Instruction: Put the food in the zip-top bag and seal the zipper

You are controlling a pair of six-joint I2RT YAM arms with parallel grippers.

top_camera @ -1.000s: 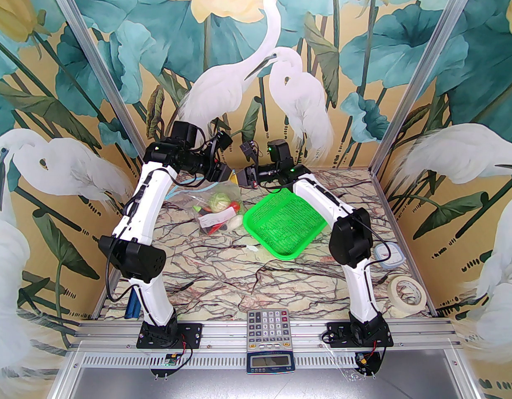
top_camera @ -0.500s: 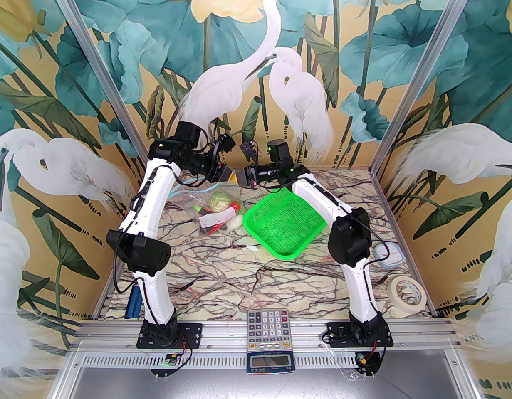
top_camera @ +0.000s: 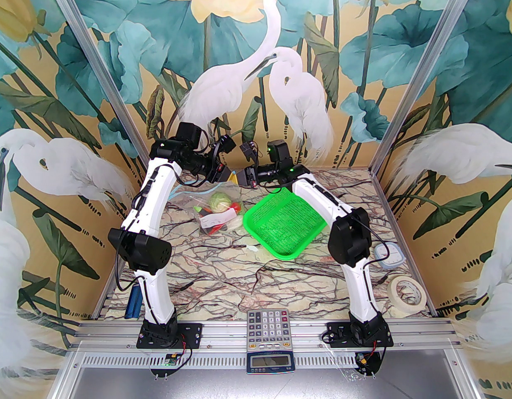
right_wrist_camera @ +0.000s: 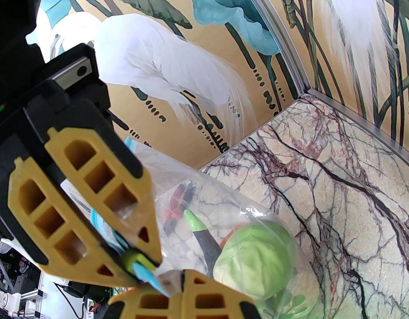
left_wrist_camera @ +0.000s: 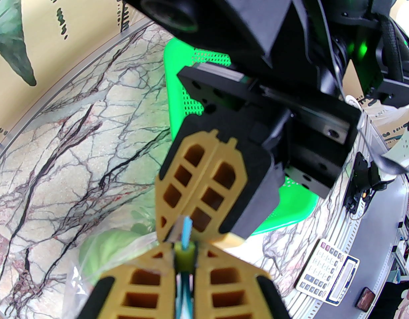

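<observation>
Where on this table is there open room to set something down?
Biggest bare stretch: the marble between the calculator and the green basket. Also the far right corner behind it. Crowded at the back, where left tool and right tool meet over the zip-top bag.

The marble-veined desk point(top_camera: 222, 272) bears a clear zip-top bag point(top_camera: 216, 210), slumped just beneath the left tool point(top_camera: 230, 176) and right tool point(top_camera: 241, 178). An empty green mesh basket point(top_camera: 285, 227) lies just right of the bag. Well nearer than the tools, to their right, lie a small blue-rimmed white device point(top_camera: 389, 256) and a tape roll point(top_camera: 406, 290). To their left is a blue object point(top_camera: 133, 304).
</observation>
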